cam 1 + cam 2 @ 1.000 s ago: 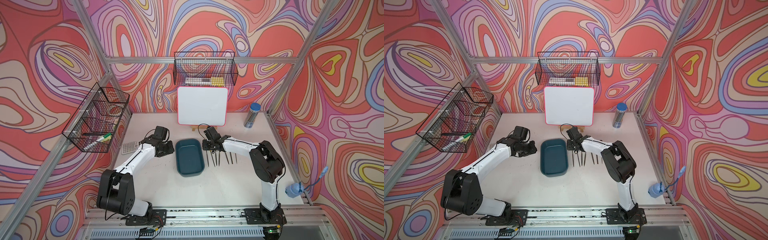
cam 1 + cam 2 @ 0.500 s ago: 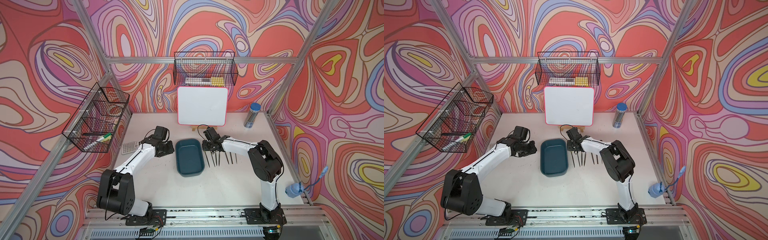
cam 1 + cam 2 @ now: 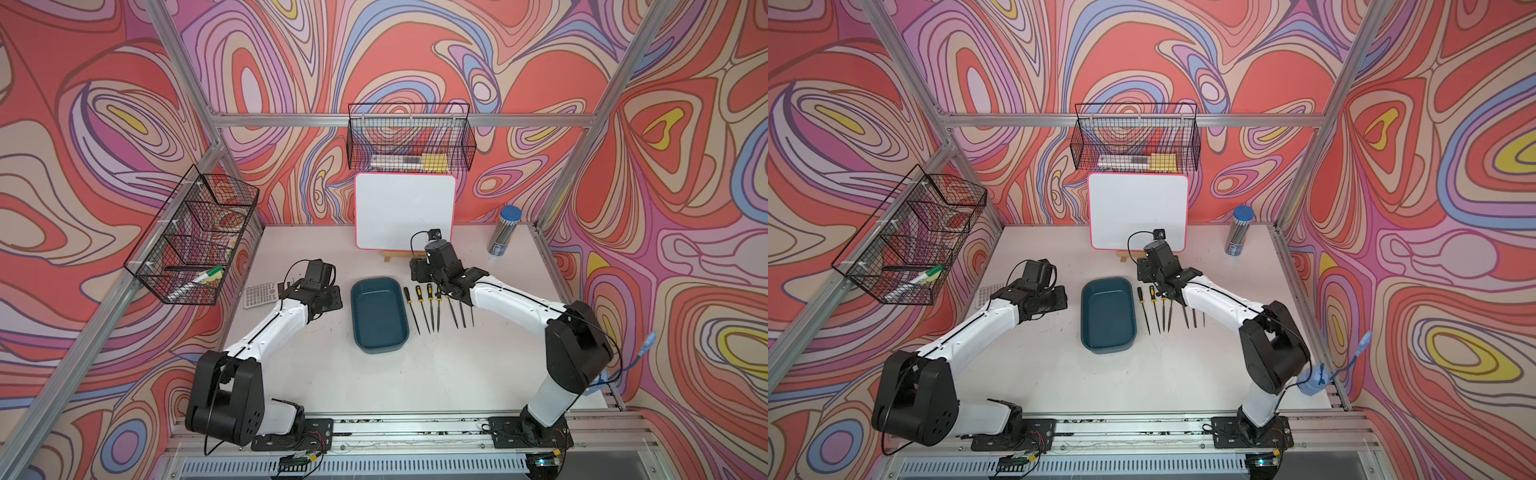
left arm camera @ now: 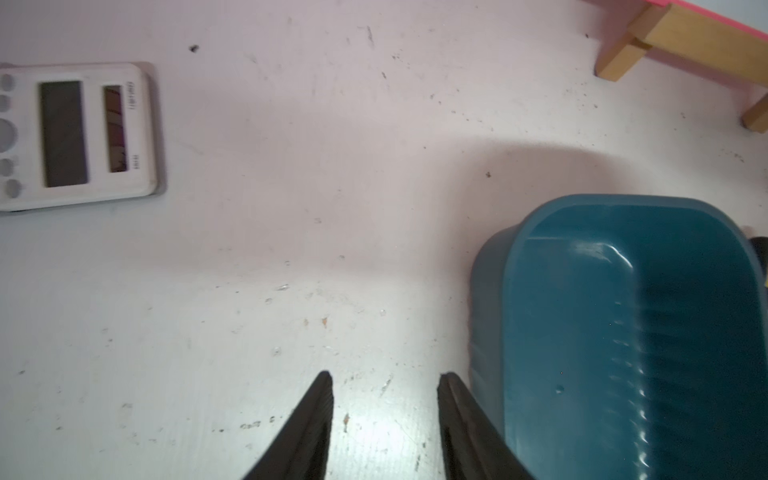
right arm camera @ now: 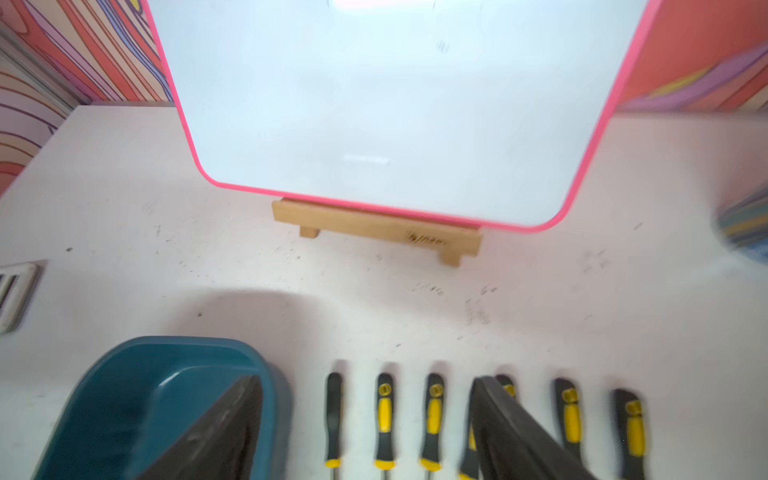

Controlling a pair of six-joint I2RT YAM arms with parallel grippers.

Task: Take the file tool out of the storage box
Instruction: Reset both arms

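Looking across the white table (image 3: 374, 382), you see the pink-edged whiteboard (image 3: 403, 212) upright at the back and the teal storage box (image 3: 378, 316) in the middle. Your right gripper (image 5: 365, 380) hangs spread wide, grasping nothing, above the handle ends of 7 files (image 5: 384, 415). They lie in a row on the table just beside the box, outside it. Your left gripper (image 4: 384, 376), fingers parted around nothing, sits near the box's other side.
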